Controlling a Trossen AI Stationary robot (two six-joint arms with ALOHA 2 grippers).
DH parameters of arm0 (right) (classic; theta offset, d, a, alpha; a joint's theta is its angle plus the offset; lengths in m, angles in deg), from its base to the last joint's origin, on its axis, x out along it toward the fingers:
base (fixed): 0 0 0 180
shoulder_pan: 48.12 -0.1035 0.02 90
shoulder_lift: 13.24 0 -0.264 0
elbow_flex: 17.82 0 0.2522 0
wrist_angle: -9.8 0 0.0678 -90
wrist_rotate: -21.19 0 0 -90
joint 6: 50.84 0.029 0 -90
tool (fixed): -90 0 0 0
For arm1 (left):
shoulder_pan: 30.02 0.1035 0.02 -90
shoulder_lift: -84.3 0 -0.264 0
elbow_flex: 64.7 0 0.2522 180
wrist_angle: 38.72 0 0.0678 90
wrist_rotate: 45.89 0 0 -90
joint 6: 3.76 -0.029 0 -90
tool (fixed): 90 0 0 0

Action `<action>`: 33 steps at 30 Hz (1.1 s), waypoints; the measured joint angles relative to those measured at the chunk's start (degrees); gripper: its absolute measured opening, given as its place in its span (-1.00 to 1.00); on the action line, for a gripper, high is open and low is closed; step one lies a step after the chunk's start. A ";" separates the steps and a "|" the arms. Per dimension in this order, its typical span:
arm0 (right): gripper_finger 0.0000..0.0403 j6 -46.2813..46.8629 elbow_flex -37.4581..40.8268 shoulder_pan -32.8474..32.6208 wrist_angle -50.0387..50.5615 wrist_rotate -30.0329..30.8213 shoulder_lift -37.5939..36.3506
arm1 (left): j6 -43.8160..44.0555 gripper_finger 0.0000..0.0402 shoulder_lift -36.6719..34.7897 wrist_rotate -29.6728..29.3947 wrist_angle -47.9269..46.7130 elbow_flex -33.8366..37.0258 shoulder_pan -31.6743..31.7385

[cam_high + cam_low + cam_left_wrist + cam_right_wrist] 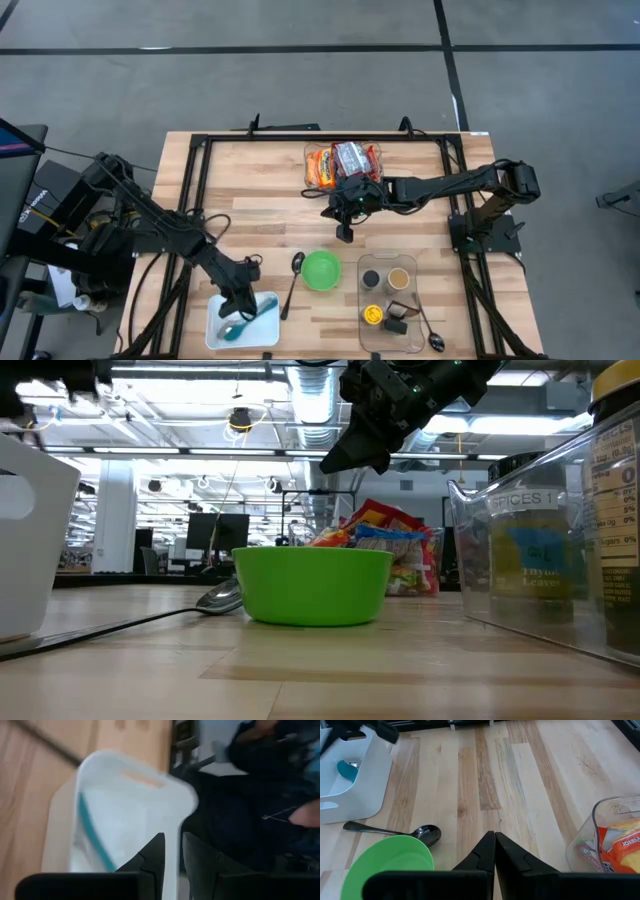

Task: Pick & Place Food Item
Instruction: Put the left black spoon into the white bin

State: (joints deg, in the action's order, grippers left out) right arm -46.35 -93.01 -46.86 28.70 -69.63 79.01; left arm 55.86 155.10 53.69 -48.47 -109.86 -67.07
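Your left arm [170,232]: dark jointed links; loose black cables draped alongside | your right arm [450,185]: same dark build; tapered matte-black fingers [480,852] with angular edges

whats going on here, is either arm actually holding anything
Neither arm visibly holds food. The right pincer is shut and empty, hanging above bare wood between the pile of orange snack packets and the round green plastic bowl. The left pincer is over the white plastic bin, which has a teal spoon in it; its fingers look nearly closed, but a grip cannot be made out. A metal spoon lies beside the bowl.
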 joint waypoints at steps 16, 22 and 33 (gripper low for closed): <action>-0.98 0.02 0.02 0.00 0.02 0.00 0.00 | -36.36 -0.69 -22.03 -49.19 0.86 -0.11 0.03; -0.98 0.04 0.00 -0.17 -0.05 -0.22 0.00 | -43.16 -0.69 -22.47 -55.95 1.39 -0.09 3.00; -0.98 0.04 0.01 -0.15 -0.90 -0.20 0.00 | -35.15 -0.69 -12.68 -31.90 0.89 0.31 15.98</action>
State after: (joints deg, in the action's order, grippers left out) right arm -46.30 -93.01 -47.01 27.81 -69.83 79.01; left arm 20.71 142.42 21.78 -47.58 -109.56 -51.10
